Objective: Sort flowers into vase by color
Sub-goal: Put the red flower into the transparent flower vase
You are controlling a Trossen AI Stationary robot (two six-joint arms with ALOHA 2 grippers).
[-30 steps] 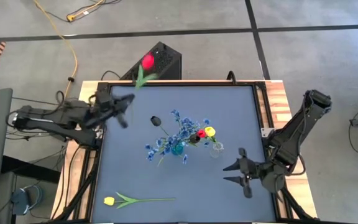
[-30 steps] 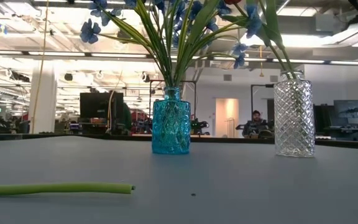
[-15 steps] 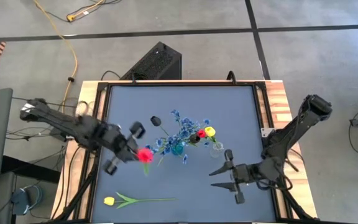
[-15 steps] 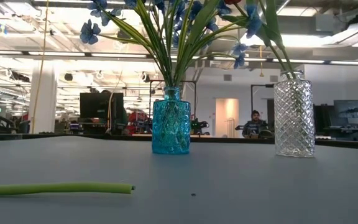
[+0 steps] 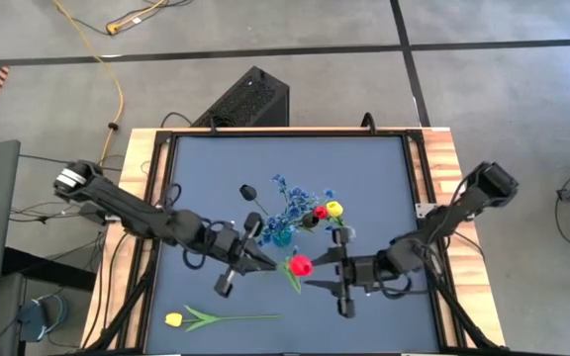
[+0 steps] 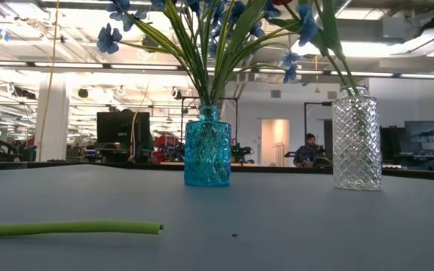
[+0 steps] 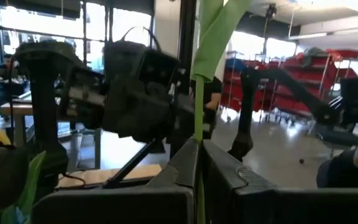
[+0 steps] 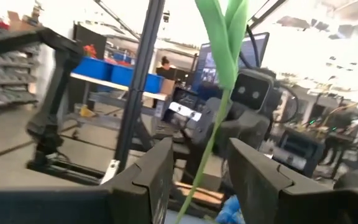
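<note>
Left gripper (image 5: 248,259) clamped shut on the green stem (image 7: 199,118) of a red tulip (image 5: 300,265), just in front of the vases near the middle of the table. Right gripper (image 5: 328,272) part open right beside it, stem (image 8: 207,146) running up between its fingers (image 8: 257,171) but not pinched yet. Big change from a second ago: tulip was way out past the far-left edge of the table, right arm hanging back on the right side. Now both meeting mid-table, so looks like a handoff, probably to get the red one into the clear glass vase (image 6: 356,140) on the right, already holding a red and a yellow bloom. Blue glass vase (image 6: 207,146) just to its left stuffed with blue blossoms (image 5: 287,205), so that colour looks done.

Tulip itself: bright red head, thin bendy stem, one folded leaf (image 7: 219,28). Yellow tulip (image 5: 173,319) lying flat at the near-left, untouched. Small dark bud (image 5: 248,191) far-left of the blue vase.
</note>
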